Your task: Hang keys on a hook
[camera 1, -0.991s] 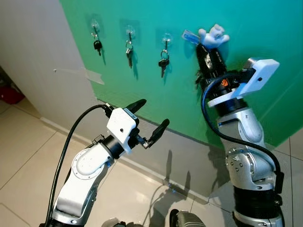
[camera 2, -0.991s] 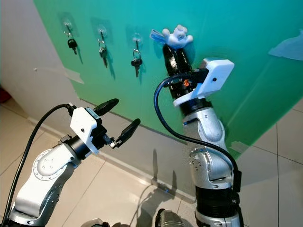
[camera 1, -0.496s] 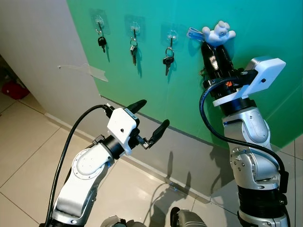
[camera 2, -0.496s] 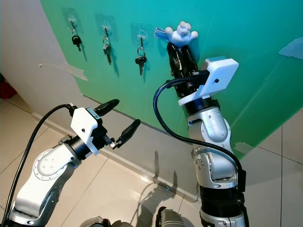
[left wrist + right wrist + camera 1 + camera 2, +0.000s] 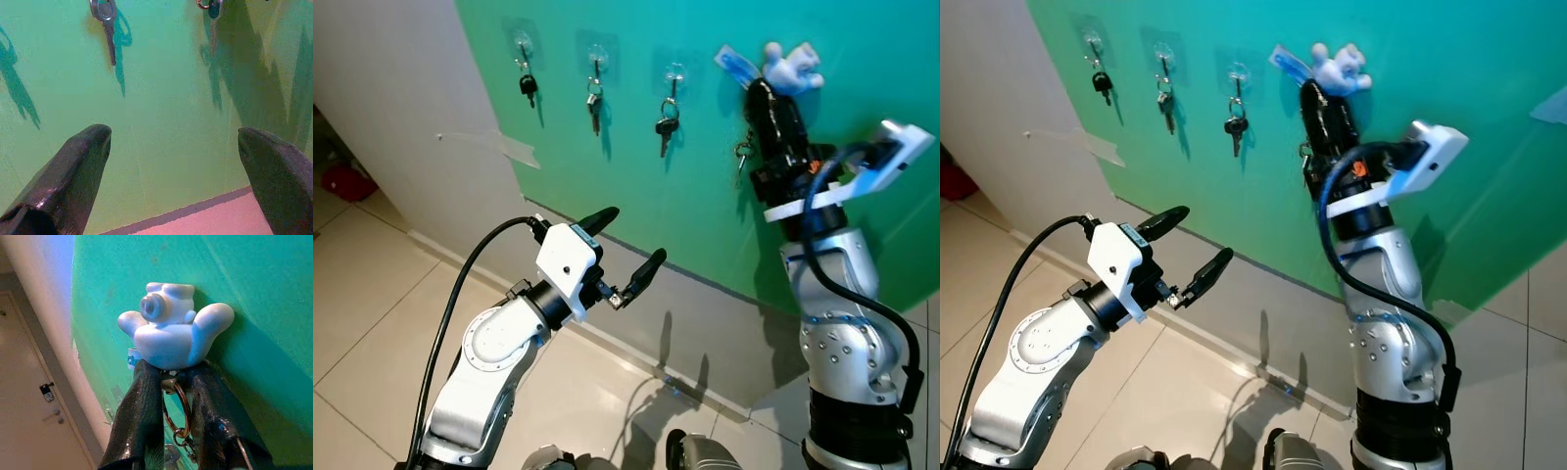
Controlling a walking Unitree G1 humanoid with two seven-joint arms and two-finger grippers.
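- The right gripper [image 5: 771, 90] is raised high against the green wall [image 5: 862, 59], its two black fingers [image 5: 142, 416] closed on the base of a white figurine keychain [image 5: 171, 335]
- A metal key ring [image 5: 177, 411] hangs between those fingers just below the figurine, and a small key [image 5: 741, 153] dangles beside the gripper, close to the wall
- A pale blue tag [image 5: 736, 67] sticks out just left of the figurine, touching or nearly touching the wall
- Left of the gripper, three clear hooks sit in a row on the wall: the left hook [image 5: 522, 43], the middle hook [image 5: 596, 54] and the right hook [image 5: 675, 73], each with keys hanging from it
- Whether the held keys are on a hook of their own cannot be told
- The left gripper [image 5: 625, 245] hovers lower, well apart from the wall, fingers spread wide and holding nothing
- A strip of tape [image 5: 489, 145] crosses the edge where the green meets the grey wall [image 5: 401, 108]
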